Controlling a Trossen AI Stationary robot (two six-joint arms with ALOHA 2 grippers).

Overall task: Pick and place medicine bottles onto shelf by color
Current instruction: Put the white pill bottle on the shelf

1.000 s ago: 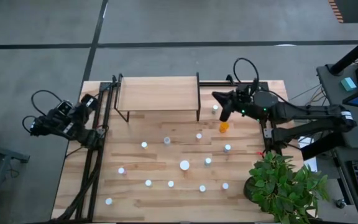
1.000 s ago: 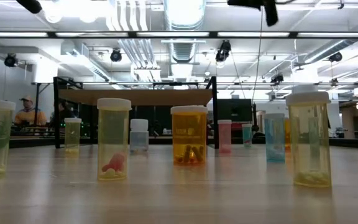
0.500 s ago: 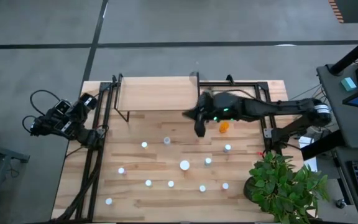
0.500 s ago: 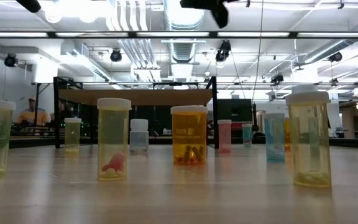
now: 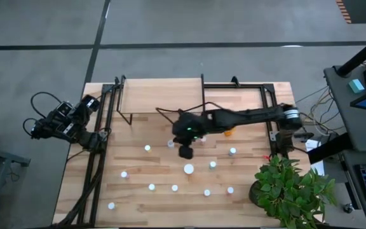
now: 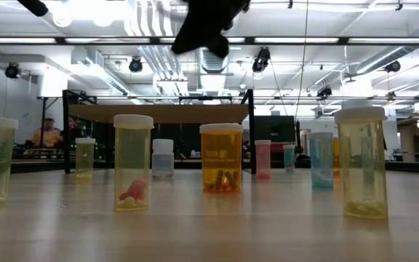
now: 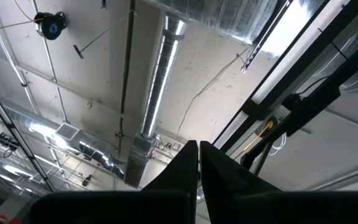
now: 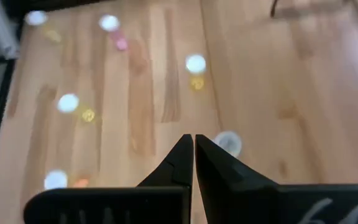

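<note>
Our right gripper [image 5: 186,151], jaws clenched and empty, has swung from just right of the shelf to mid-desk above the bottles [image 5: 189,168]. We judge a pick comes next; the shelf [image 5: 161,95] holds nothing yet. Our left gripper [image 7: 197,152] waits clenched off the left edge.

Both arms are dark, jointed and trailed by black looping cables, and each gripper ends in two black, pointed, wedge-shaped fingers [image 8: 180,163].

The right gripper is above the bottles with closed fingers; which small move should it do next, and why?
Probably open its fingers, then descend. The right gripper hangs shut and empty above the table, with the white-capped bottle just ahead of its tips; the shelf holds no bottles yet.
</note>
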